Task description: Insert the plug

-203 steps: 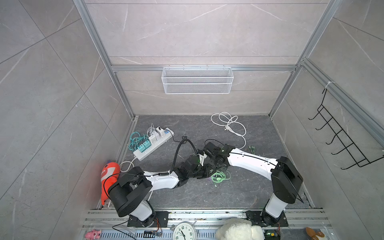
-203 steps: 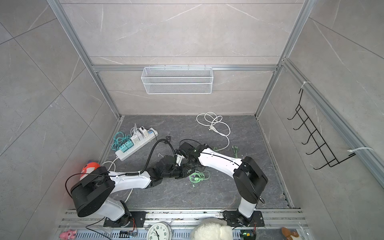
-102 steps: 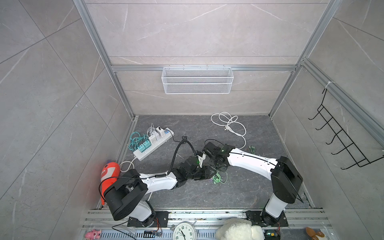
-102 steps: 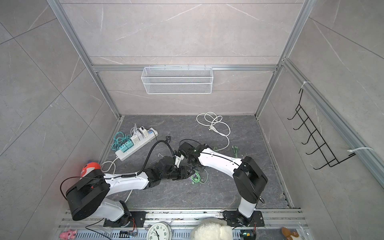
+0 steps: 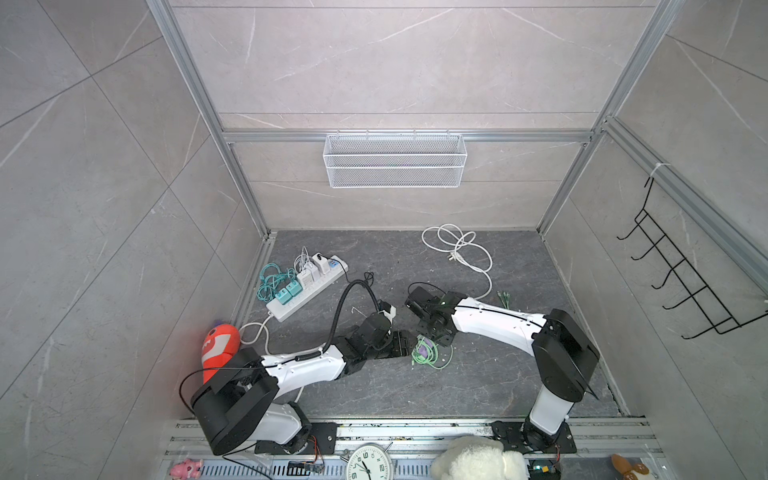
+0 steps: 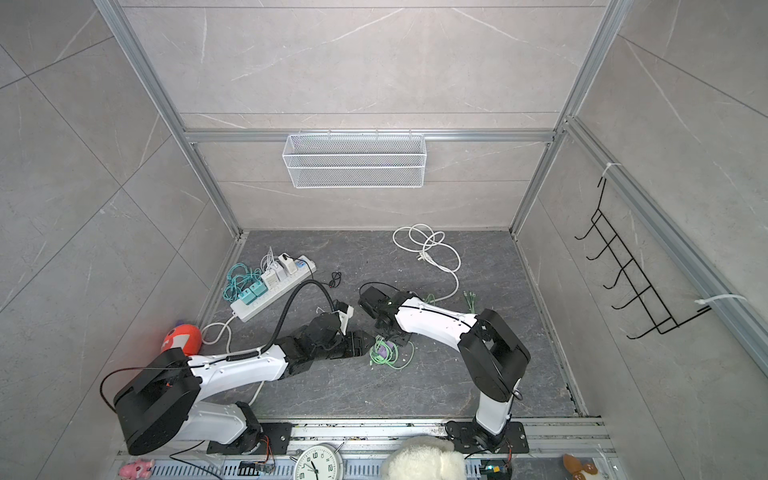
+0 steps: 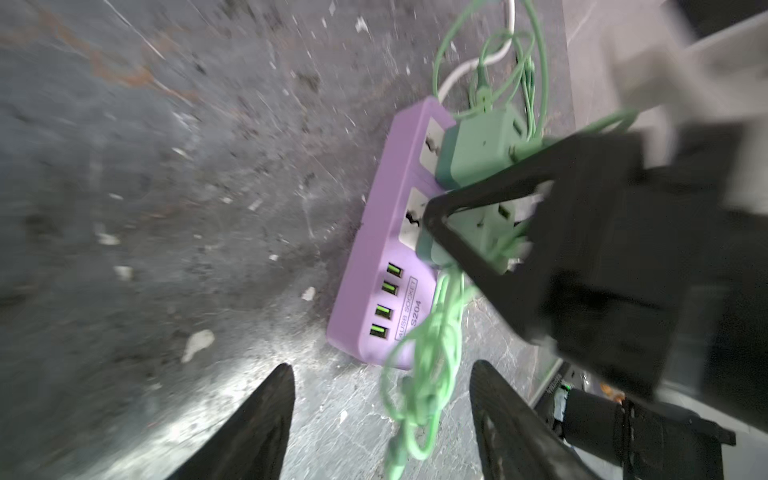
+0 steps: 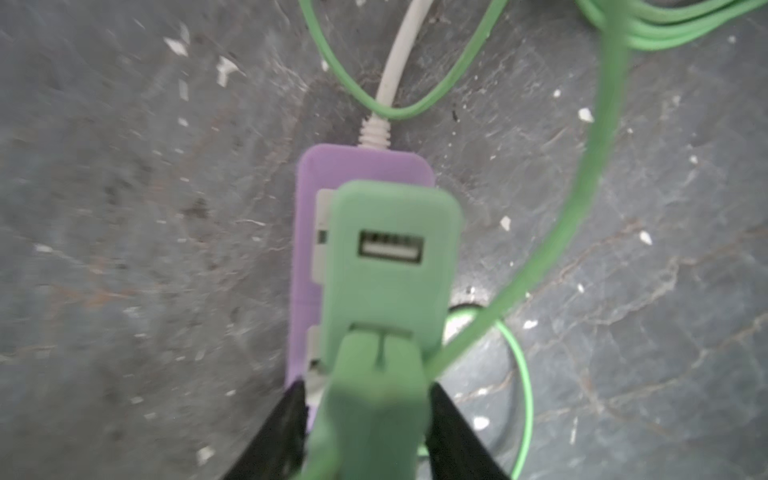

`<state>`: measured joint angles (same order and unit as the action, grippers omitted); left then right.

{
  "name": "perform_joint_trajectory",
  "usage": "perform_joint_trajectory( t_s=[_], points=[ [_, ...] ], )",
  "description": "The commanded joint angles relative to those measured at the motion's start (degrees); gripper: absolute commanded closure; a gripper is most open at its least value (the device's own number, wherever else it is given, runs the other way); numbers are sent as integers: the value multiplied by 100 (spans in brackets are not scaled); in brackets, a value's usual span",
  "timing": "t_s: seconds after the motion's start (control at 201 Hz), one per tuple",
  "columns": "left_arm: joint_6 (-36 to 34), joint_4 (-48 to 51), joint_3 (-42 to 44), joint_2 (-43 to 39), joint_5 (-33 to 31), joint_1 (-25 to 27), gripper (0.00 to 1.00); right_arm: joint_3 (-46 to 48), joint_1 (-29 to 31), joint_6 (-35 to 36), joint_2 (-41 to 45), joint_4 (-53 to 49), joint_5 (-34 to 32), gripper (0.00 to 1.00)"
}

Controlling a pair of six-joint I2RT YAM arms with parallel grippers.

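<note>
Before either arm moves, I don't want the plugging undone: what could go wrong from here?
1. The right gripper flanks a green USB plug, which looks seated in a green adapter on the purple strip. If it lifts while pinching, it could pull the plug back out.
2. The green cable loops close to the open left gripper. A snag there could drag the strip.

Left gripper (image 7: pixel 382 365) has opened and backed off the purple strip (image 7: pixel 361 291).

Pale grey marbled tile walls (image 5: pixel 395 62), framed by aluminium posts (image 5: pixel 200 104), enclose a dark stone-look floor (image 5: pixel 395 257). A white wire basket (image 5: pixel 395 162) hangs on the back rail, a black hook rack (image 5: pixel 683 261) on the side wall.
</note>
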<state>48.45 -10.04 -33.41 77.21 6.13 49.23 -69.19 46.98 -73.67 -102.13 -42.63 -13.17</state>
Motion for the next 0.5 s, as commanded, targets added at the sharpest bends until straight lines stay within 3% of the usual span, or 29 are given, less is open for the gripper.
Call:
perform_joint_trajectory(
  t_s=[0.0,0.338,0.498],
  points=[
    [-318,485,-36,-346,-539,-142,27,190,-4,93,146,136,148,48],
    [-678,991,-131,-607,-1115,-625,21,98,23,717,1011,-247,-6,34],
    [-843,1301,-295,-688,-1680,-847,17,-511,-38,1340,1208,-859,-205,27]
  ],
)
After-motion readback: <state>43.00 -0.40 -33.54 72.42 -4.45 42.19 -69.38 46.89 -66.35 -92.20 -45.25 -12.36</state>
